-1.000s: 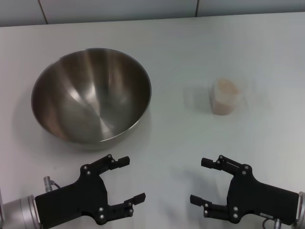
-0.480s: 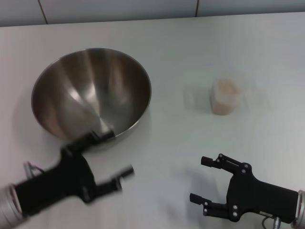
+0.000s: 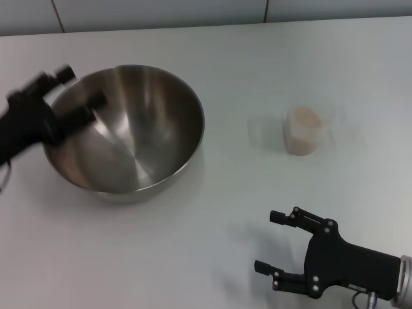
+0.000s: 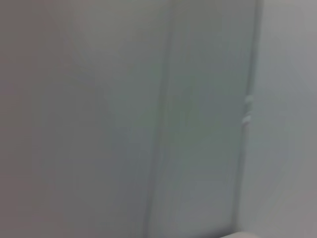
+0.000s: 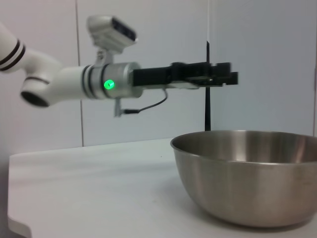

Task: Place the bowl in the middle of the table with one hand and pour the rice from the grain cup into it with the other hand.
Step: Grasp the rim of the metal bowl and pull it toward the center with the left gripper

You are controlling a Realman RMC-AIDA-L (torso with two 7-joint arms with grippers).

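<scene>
The steel bowl (image 3: 125, 129) stands on the left of the white table (image 3: 225, 64). It also shows in the right wrist view (image 5: 247, 173). My left gripper (image 3: 80, 87) is open, empty and blurred over the bowl's left rim. In the right wrist view it (image 5: 218, 77) hangs well above the rim and does not touch it. The clear grain cup (image 3: 304, 131) stands upright to the right of centre, filled with pale rice (image 3: 304, 119). My right gripper (image 3: 268, 241) is open and empty near the front right, well short of the cup.
A grey panelled wall (image 3: 161, 13) rises behind the table's far edge. The left wrist view shows only blurred wall (image 4: 158, 119). Bare tabletop lies between the bowl and the cup.
My left arm swung from the table's front edge up and back to the bowl's left rim. The right gripper, bowl and cup stayed almost where they were.
</scene>
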